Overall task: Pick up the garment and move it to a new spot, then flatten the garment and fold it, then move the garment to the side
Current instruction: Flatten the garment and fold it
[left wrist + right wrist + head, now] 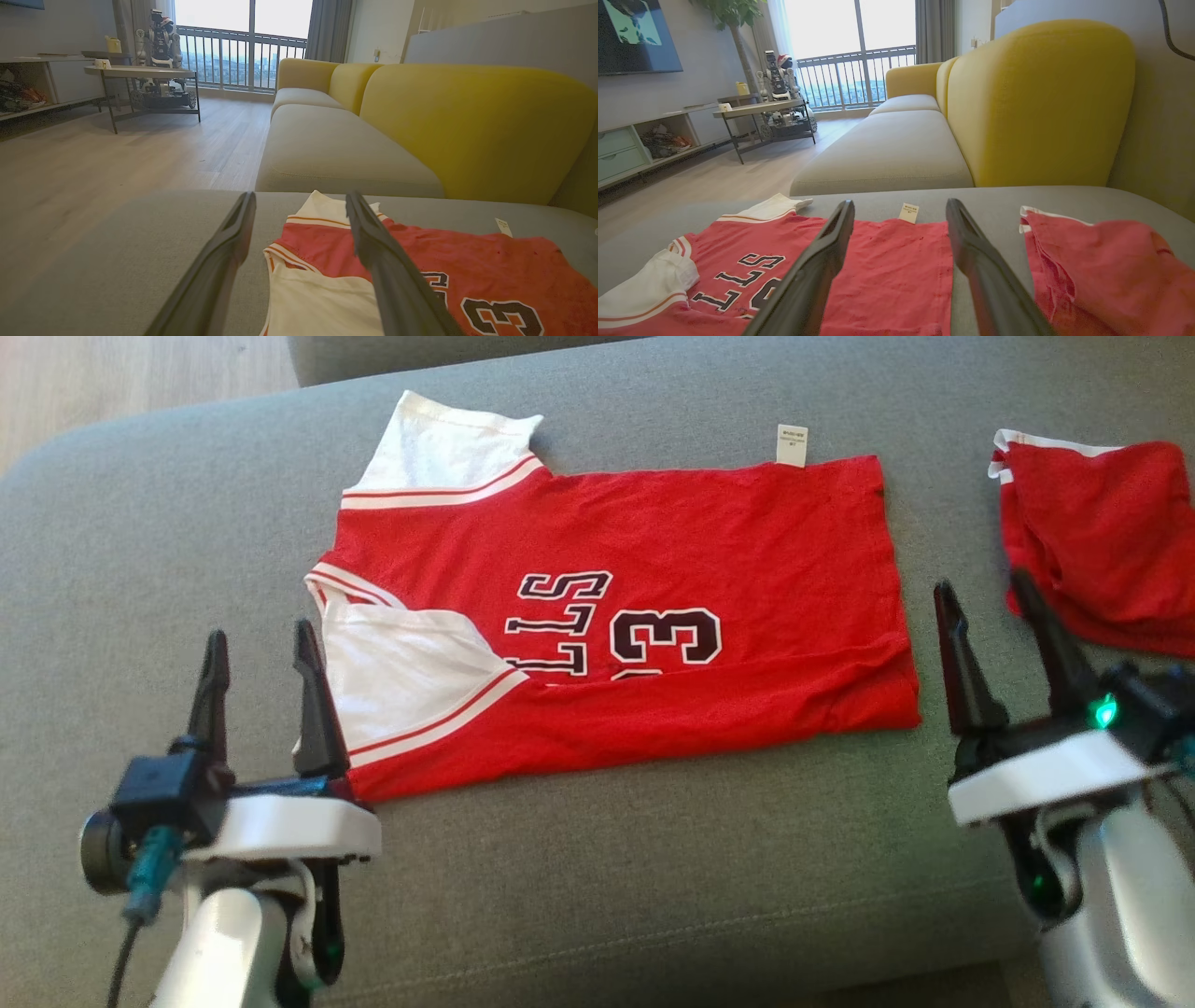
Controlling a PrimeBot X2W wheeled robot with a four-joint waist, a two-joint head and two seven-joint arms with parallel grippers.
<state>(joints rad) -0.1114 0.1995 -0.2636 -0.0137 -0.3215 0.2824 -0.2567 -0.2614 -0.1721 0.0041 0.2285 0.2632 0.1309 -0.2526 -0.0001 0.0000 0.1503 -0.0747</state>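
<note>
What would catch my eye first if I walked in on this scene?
The red jersey, with white sleeves and dark lettering, lies partly folded in the middle of the grey cushion. A second red garment lies bunched up to its right. The left gripper and right gripper hover open at either end of the jersey, holding nothing.

Left gripper (260,631) hovers low, fingers spread wide and pointing forward, holding nothing. Right gripper (981,581) reaches slightly farther forward, jaws equally wide, empty too.
</note>
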